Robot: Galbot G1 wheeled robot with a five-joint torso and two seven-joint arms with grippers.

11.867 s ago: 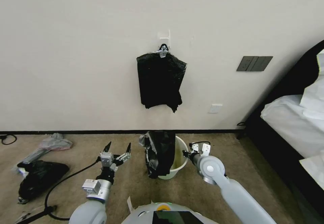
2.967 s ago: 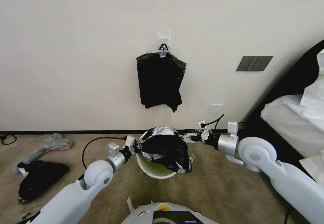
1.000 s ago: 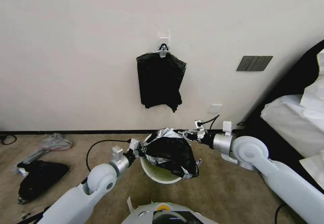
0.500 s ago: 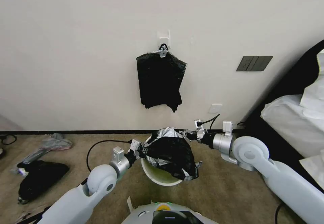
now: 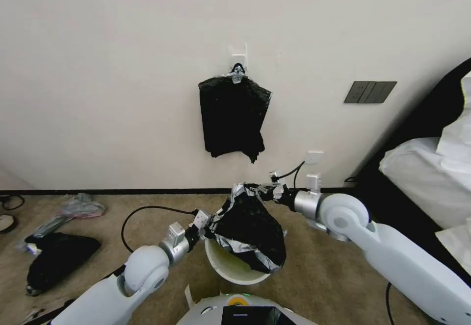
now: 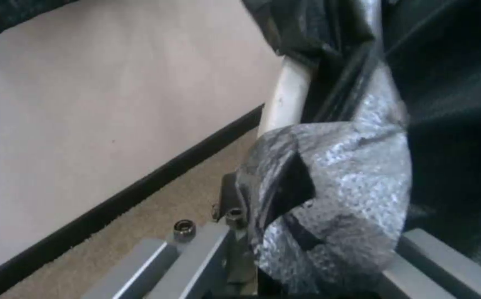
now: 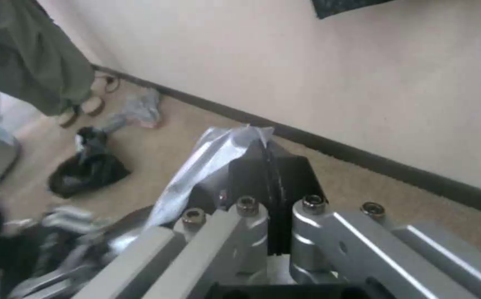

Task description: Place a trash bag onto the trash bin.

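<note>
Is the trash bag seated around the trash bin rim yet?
No. The trash bag hangs bunched above the trash bin, pinched between the left end effector and right end effector; the near rim is bare.

A flat bundle of black bags (image 5: 233,117) hung clipped to a white hook (image 5: 239,55) on the cream wall; a dark switch plate (image 5: 370,92) sat to its right, a white socket (image 5: 312,157) lower down; on the tan carpet (image 5: 314,271) lay a lumpy black sack (image 5: 56,257) beside crumpled grey plastic (image 5: 78,207); a white-sheeted bed (image 5: 427,178) stood at right.
</note>
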